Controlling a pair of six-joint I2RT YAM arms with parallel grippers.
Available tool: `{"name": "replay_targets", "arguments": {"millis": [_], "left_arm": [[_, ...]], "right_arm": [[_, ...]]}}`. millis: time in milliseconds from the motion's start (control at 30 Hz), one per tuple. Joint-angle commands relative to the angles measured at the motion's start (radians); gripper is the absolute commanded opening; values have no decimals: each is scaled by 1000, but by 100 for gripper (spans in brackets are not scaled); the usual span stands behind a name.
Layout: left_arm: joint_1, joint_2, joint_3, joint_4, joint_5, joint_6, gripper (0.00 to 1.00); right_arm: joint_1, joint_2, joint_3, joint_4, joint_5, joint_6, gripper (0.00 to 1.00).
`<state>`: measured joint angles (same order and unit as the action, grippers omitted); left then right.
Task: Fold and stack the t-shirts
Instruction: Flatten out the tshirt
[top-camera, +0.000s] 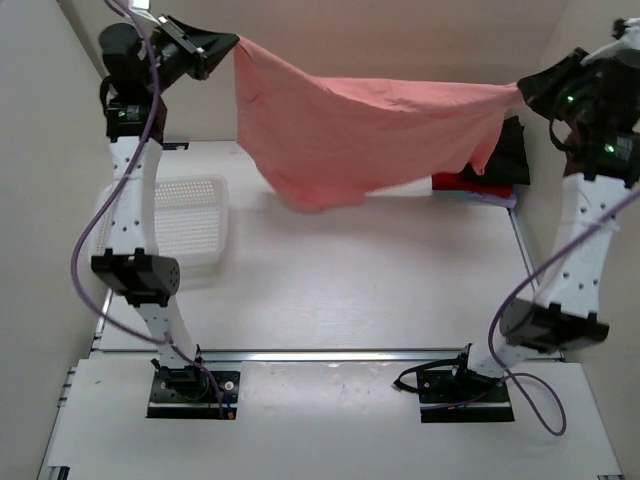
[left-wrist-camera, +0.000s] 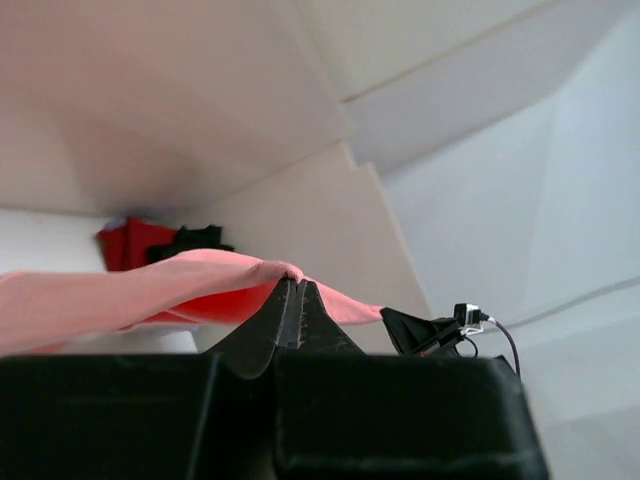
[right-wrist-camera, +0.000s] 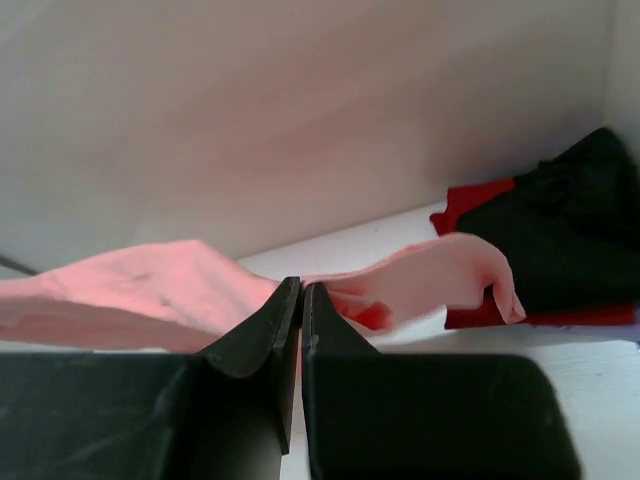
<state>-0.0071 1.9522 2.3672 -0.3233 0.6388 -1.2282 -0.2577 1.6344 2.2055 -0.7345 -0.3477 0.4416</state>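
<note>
So, my read is that this is the spread-out step before the first fold. Nearest the arm bases is the table (top-camera: 380, 290), with the basket (top-camera: 195, 225) on its left side. The pink shirt (top-camera: 350, 130) hangs above the middle of the table, strung between the two arms like a hammock. Its lowest bulge sags left of centre and sits well off the surface.

To do this well, I'd bring both arms down together and level, keeping the top edge taut. That way the hanging belly lands first and the rest lays out flat instead of bunching. I'd also aim it between the basket and the stack so it doesn't drape over either. The sag is uneven, so a bit more pull apart would probably help. The risk is the cloth slipping out of a pinch.

As for the pincers, the left gripper (left-wrist-camera: 295, 285) is clamped tight on one upper corner of the shirt. The wrist view shows the jaws pressed together with cloth bulging over the tips. The right gripper (right-wrist-camera: 300, 285) is clamped on the opposite edge the same way, with no gap showing.

Farthest back, at the far right, are the folded ones. The black shirt (top-camera: 512, 150) sits on the red shirt (top-camera: 458, 183), with a sliver of the lavender shirt (top-camera: 500, 199) underneath.
</note>
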Motion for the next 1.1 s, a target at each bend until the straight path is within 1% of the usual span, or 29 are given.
{"name": "replay_targets", "arguments": {"millis": [0, 67, 100, 133, 167, 200, 233, 267, 300, 333, 367, 400, 433, 467, 533, 600, 633, 667, 733, 800, 833, 867, 933, 1067], "left_arm": [[4, -217, -38, 98, 50, -14, 0], [-17, -281, -109, 34, 68, 50, 0], [-27, -298, -184, 5, 76, 73, 0], [-48, -353, -234, -3, 67, 111, 0], [-62, -424, -355, 1, 64, 130, 0], [-76, -500, -502, 21, 53, 134, 0], [-79, -541, -663, 36, 50, 133, 0], [-82, -629, -745, 68, 45, 113, 0], [-82, -665, -898, 79, 51, 104, 0], [-77, -741, -1036, 84, 58, 95, 0], [-89, -812, -1103, 51, 61, 99, 0], [-100, -876, -1214, 17, 56, 114, 0], [-102, -904, -1312, -5, 56, 130, 0], [-117, -959, -1359, -54, 52, 133, 0], [-131, -1024, -1535, -97, 49, 145, 0], [-139, -1093, -1630, -146, 38, 168, 0], [-140, -1101, -1664, -164, 36, 171, 0], [-137, -1118, -1686, -186, 26, 185, 0], [-133, -1115, -1689, -224, 13, 206, 0], [-140, -1098, -1679, -252, 13, 228, 0], [-140, -1092, -1666, -258, 13, 234, 0], [-149, -1078, -1665, -264, 19, 242, 0], [-154, -1075, -1666, -273, 9, 251, 0], [-130, -1084, -1675, -315, 27, 268, 0]], "right_arm": [[-75, -165, -149, 133, -22, 22, 0], [-97, -186, -223, 123, -43, 17, 0], [-101, -205, -286, 121, -54, 16, 0], [-104, -214, -314, 121, -59, 14, 0], [-101, -229, -381, 129, -72, 16, 0], [-98, -238, -451, 127, -82, 11, 0], [-94, -257, -499, 127, -88, 9, 0], [-83, -268, -574, 127, -86, 0, 0], [-80, -287, -664, 119, -76, -4, 0], [-71, -318, -760, 113, -64, -3, 0], [-65, -355, -800, 101, -54, -10, 1], [-63, -382, -893, 89, -34, -17, 0], [-55, -421, -977, 67, -11, -23, 0], [-51, -453, -1016, 34, 7, -20, 0], [-29, -498, -1153, 0, 74, -38, 0], [-23, -533, -1245, -43, 111, -37, 0], [-25, -544, -1304, -71, 130, -41, 0], [-28, -551, -1323, -83, 157, -43, 0], [-29, -548, -1371, -109, 182, -56, 0], [-34, -535, -1374, -143, 217, -63, 2], [-32, -525, -1373, -163, 234, -61, 10], [-29, -513, -1376, -184, 252, -75, 21], [-28, -496, -1379, -222, 292, -81, 28], [-32, -482, -1377, -287, 318, -81, 37]]}}
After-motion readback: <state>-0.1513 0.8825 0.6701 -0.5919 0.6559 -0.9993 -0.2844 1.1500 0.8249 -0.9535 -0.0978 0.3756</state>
